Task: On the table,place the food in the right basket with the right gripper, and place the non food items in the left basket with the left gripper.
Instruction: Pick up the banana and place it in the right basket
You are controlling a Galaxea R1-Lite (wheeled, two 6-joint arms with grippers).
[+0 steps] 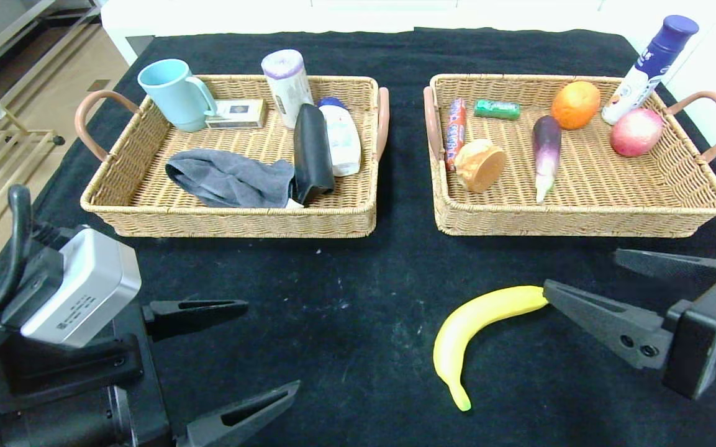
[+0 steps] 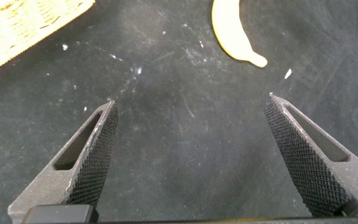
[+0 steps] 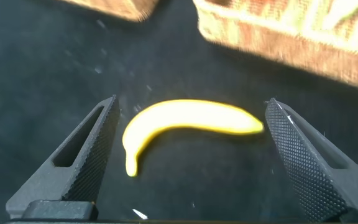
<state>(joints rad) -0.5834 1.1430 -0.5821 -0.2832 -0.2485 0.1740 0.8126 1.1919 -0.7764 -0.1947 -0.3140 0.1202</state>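
Observation:
A yellow banana [image 1: 475, 316] lies on the black tablecloth in front of the right basket [image 1: 581, 223]. My right gripper [image 1: 581, 270] is open, well above the table, with its fingertips still above the banana. In the right wrist view the banana [image 3: 185, 121] lies ahead, between the open fingers of the right gripper [image 3: 192, 99]. My left gripper [image 1: 271, 344] is open and empty at the front left, over bare cloth. The left wrist view shows the left gripper [image 2: 191, 99] and the banana's tip [image 2: 232, 34] farther off. The left basket [image 1: 233, 223] holds non-food items.
The left basket holds a cyan mug [image 1: 174, 93], a small box, a roll, a black wallet [image 1: 312, 152], a white bottle and a grey cloth [image 1: 227, 180]. The right basket holds a candy roll, gum, bread [image 1: 480, 164], an eggplant, an orange, an apple, and a blue-white bottle [image 1: 649, 68] at its far right corner.

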